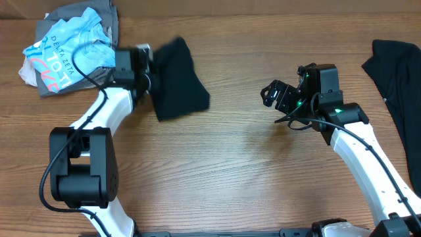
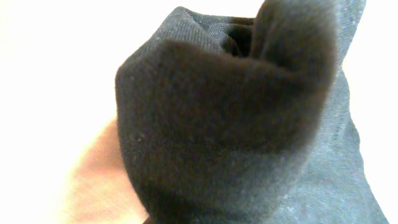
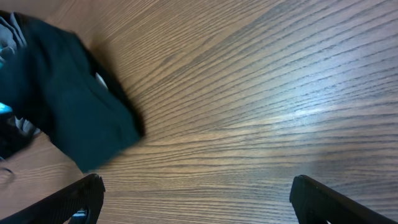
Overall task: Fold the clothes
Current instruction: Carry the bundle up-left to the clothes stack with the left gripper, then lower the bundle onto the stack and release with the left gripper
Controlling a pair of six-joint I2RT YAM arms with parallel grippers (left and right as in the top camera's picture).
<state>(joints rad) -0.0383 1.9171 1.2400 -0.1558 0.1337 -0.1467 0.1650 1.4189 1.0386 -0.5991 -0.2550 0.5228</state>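
We see the left claw (image 1: 146, 66) clamped on the folded black T-shirt (image 1: 179, 79), just left of the middle of the bench (image 1: 250, 164), beside the clothes pile (image 1: 66, 49). Right claw (image 1: 273, 94) is wide open and holds nothing. We reckon this shirt needs only stacking; the black garment (image 1: 398, 72) at the right is unfolded.

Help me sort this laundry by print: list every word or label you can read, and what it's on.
"DELTA ZETA": on the light blue shirt, far left pile.
"TOT": bigger letters below it, cut off by folds.
Pink script there: too crumpled to read.
Black shirt: no text visible.
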